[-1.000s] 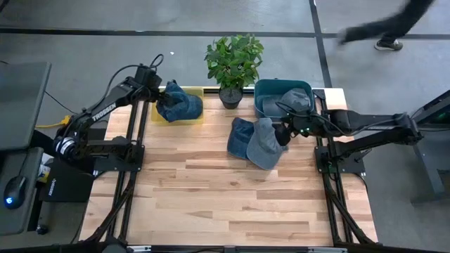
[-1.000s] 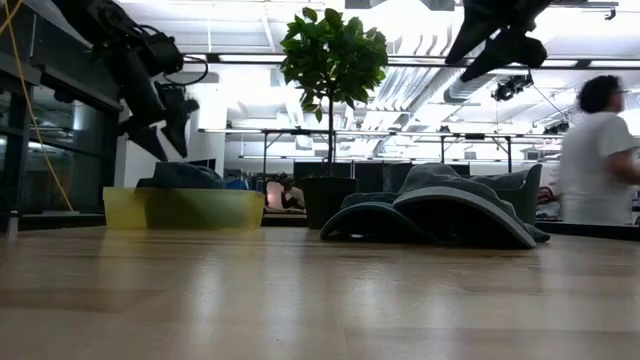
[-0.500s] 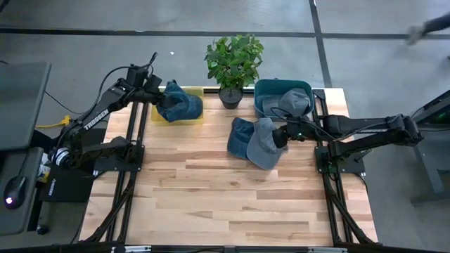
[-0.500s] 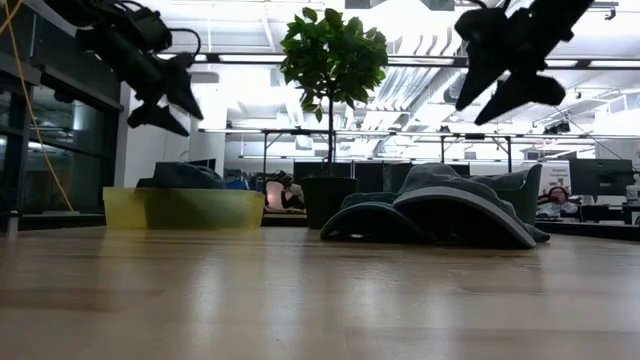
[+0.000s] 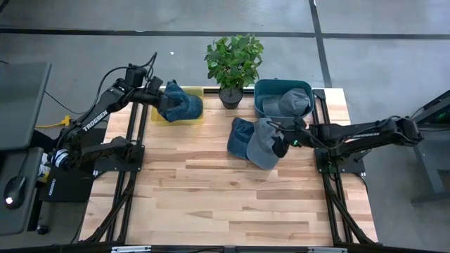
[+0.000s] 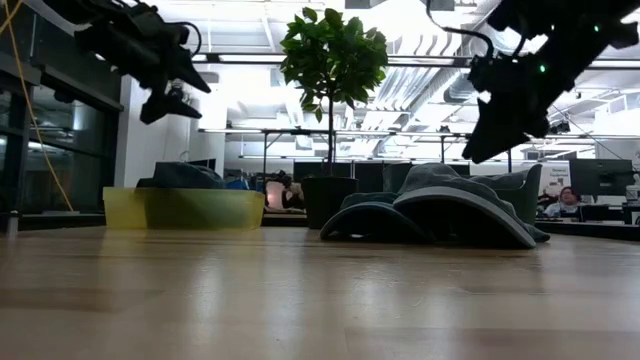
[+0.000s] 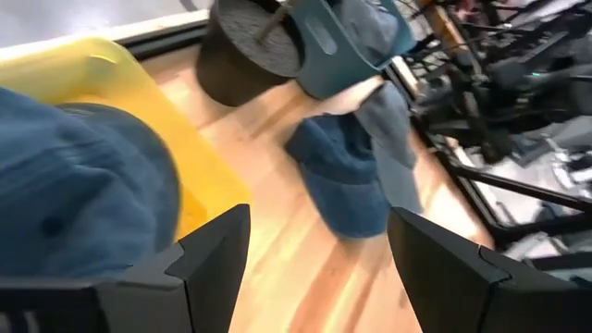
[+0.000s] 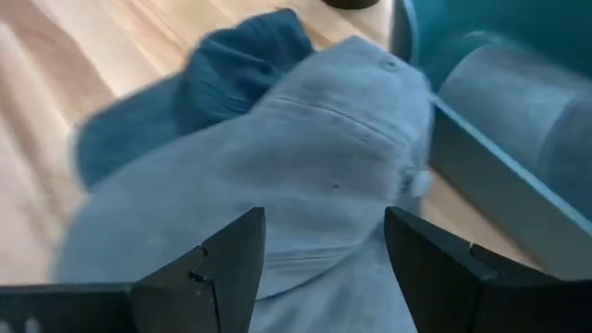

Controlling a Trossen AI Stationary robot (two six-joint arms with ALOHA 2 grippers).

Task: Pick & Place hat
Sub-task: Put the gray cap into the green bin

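Note:
A grey hat (image 5: 264, 144) lies on the table with its edge over a blue hat (image 5: 242, 137) beside it. My right gripper (image 5: 281, 145) hangs open just above the grey hat (image 8: 305, 176), touching nothing; the low view shows it (image 6: 485, 140) clear of the hats (image 6: 440, 212). Another blue hat (image 5: 181, 104) sits in the yellow bin (image 5: 199, 118). A second grey hat (image 5: 296, 100) lies in the teal bin (image 5: 261, 95). My left gripper (image 5: 156, 94) is open, raised at the yellow bin's left end above the blue hat (image 7: 74, 185).
A potted plant (image 5: 234, 62) stands at the far edge between the two bins. The near half of the wooden table (image 5: 225, 204) holds nothing. The arms' frame rails run along the left and right table edges.
My right gripper has come down from high up, ending low over the grey hat, still open. My left gripper has risen from over the yellow bin and tipped toward level. A person walking beyond the table's far right has left view. No hat has moved.

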